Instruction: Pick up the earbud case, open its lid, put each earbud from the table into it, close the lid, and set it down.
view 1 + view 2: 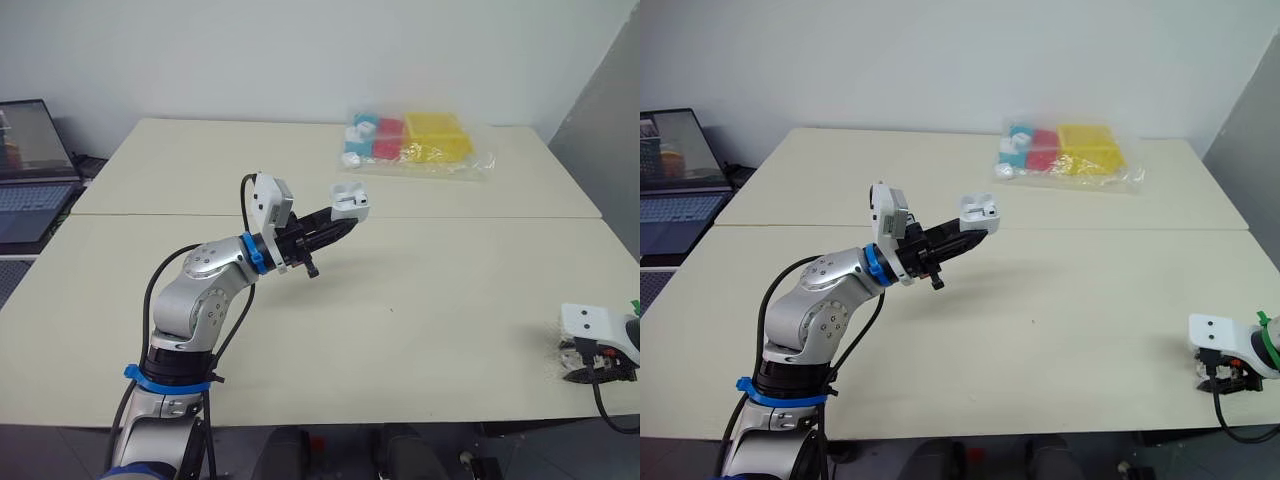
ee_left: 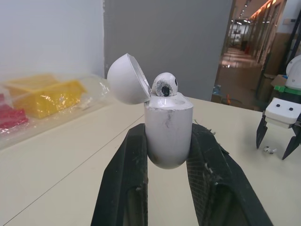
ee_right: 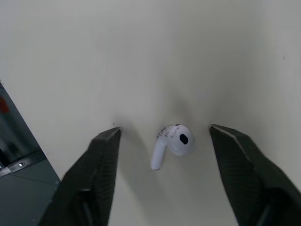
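A big pale table is sitting in front of a plain white wall. At about 12 o'clock on the table, a clear bag of coloured blocks is lying near the far edge, with yellow, red and blue ones inside. At about 9 o'clock, off the side of the table, an open laptop is glowing. The left gripper is reaching out over the table, a little toward 11 o'clock from the middle, and it is squeezing the white earbud case tight between its two black fingers. The case is hanging up in the air, above the table and not touching it. It is standing upright in the grip. Its round lid is tipping back, wide open. One earbud is sitting in the case, and its round head is poking out of the top. The right gripper is waiting low over the table at about 4 o'clock, close to the near edge and well apart from the case. Its fingers are spreading wide and gripping nothing. The other earbud is lying on the table right between them, with a gap on each side, so neither finger is touching it. Its thin stem is pointing toward the wrist.
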Action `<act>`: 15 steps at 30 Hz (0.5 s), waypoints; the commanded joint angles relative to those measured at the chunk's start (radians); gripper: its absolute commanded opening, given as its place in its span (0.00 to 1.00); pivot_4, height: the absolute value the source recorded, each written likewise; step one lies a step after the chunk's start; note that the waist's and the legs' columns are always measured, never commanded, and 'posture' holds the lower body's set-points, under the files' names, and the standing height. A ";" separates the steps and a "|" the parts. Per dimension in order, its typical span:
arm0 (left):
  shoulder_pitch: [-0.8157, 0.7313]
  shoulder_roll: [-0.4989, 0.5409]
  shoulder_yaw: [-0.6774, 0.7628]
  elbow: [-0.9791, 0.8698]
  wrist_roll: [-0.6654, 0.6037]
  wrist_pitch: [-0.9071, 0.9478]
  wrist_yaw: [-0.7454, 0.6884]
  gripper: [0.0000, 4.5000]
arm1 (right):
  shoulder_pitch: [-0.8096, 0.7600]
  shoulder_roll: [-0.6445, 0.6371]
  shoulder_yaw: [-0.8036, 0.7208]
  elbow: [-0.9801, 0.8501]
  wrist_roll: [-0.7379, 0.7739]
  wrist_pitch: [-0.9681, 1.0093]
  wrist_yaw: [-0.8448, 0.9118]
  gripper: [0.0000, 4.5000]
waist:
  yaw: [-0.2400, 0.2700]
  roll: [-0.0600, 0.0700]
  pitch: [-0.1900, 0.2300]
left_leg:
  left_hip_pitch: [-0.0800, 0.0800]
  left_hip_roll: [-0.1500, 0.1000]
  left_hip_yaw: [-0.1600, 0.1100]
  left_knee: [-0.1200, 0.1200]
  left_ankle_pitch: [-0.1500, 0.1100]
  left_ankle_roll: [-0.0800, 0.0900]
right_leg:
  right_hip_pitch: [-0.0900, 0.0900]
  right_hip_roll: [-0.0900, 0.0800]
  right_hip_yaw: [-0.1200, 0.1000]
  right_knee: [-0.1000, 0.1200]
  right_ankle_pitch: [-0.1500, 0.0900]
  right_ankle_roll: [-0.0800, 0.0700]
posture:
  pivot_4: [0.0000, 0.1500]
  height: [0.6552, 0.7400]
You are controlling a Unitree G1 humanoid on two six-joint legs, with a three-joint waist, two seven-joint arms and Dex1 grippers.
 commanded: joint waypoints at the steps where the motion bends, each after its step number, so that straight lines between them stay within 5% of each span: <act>1: -0.016 0.009 0.005 -0.028 -0.015 -0.005 -0.005 0.16 | 0.009 0.001 -0.010 -0.006 0.012 0.058 0.005 0.74 | 0.000 0.000 0.000 | 0.000 0.000 0.000 0.000 0.000 0.000 | 0.000 0.000 0.000 0.000 0.000 0.000 | 1.00 1.00; 11: -0.011 0.005 0.002 -0.030 -0.014 -0.009 -0.004 0.16 | 0.020 0.005 -0.024 -0.043 0.055 0.185 -0.008 0.74 | 0.000 0.000 0.000 | 0.000 0.000 -0.001 0.000 0.000 0.000 | 0.000 0.000 -0.001 0.000 0.001 0.001 | 1.00 1.00; 15: -0.009 0.003 0.000 -0.032 -0.014 -0.008 -0.002 0.16 | 0.024 0.007 -0.023 -0.045 0.054 0.166 -0.019 0.55 | 0.000 0.000 0.000 | 0.000 0.000 -0.001 0.000 0.000 0.000 | 0.000 0.000 -0.001 0.000 0.001 0.001 | 1.00 1.00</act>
